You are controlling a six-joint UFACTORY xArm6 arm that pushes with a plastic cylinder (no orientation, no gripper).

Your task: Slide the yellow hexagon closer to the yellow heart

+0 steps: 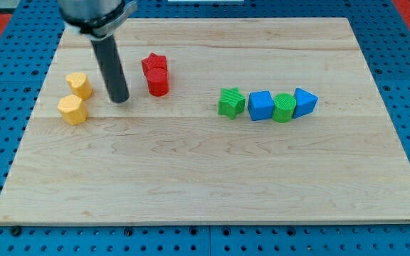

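Observation:
The yellow hexagon point(72, 109) lies at the view's left on the wooden board point(212, 178). The yellow heart point(80, 84) sits just above it, almost touching. My dark rod comes down from the view's top left; my tip point(120, 99) rests on the board to the right of both yellow blocks, about a block's width from them, and to the left of the red blocks. It touches no block.
A red star point(154, 63) and a red cylinder point(158, 82) stand together right of my tip. A row runs at the middle right: green star point(230, 102), blue cube point(260, 106), green cylinder point(284, 108), blue triangle point(305, 102).

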